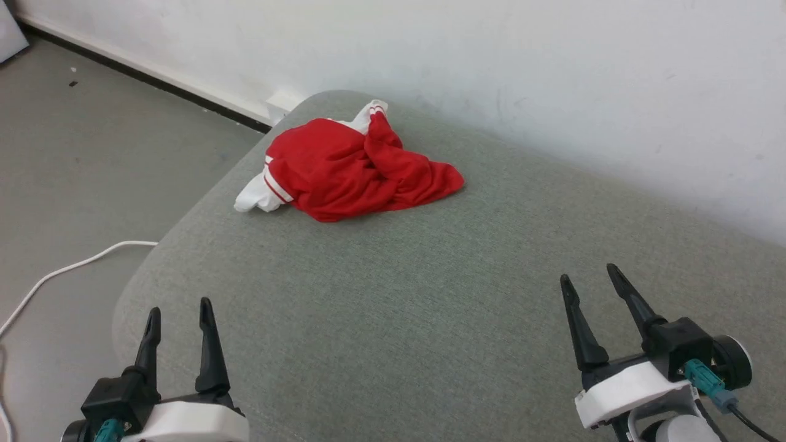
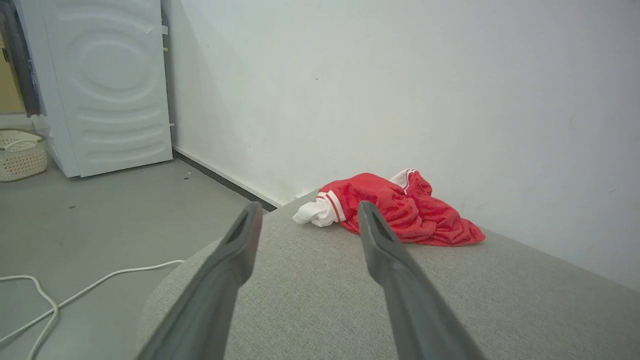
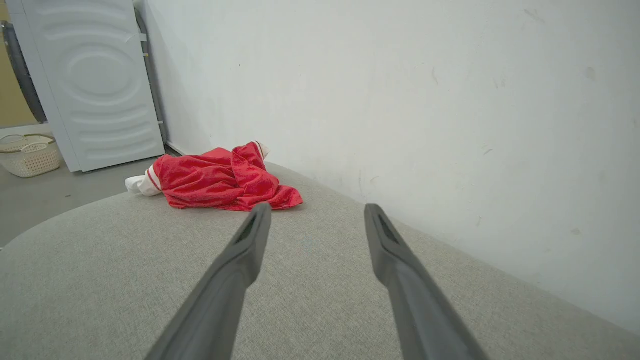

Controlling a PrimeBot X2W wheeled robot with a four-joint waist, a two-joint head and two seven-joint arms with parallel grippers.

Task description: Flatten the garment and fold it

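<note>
1. Left hand (image 1: 178,306) sits at the lower left of the head view, well above the near edge of the grey fabric surface (image 1: 393,307). Its two dark fingers (image 1: 212,350) point forward and stand wide apart with nothing between them.
2. The right hand (image 1: 587,272) sits at the lower right of that view, also spread wide and empty. Its fingers lean a little toward the middle of the surface. A teal connector (image 1: 700,374) with a black lead sticks out of the black block beside its white wrist housing.
3. The garment (image 1: 344,175) lies in a crumpled heap at the far left corner of the surface, near the rounded edge and close to the white wall (image 1: 552,73). Both hands are well apart from it.
4. The red body of the garment is bunched and folded over itself. One white sleeve with red stripes spills out on the left of the heap toward the edge, and a second white piece with striped trim shows at the top.
5. In the left wrist view the garment lies straight ahead beyond the fingertips. In the right wrist view it lies ahead and to the left.
6. On the grey floor (image 1: 92,153) to the left, a white cable (image 1: 67,267) trails past the surface. Farther back stand a white appliance (image 2: 110,85) with a ringed panel and a pale basket (image 2: 20,155).
</note>
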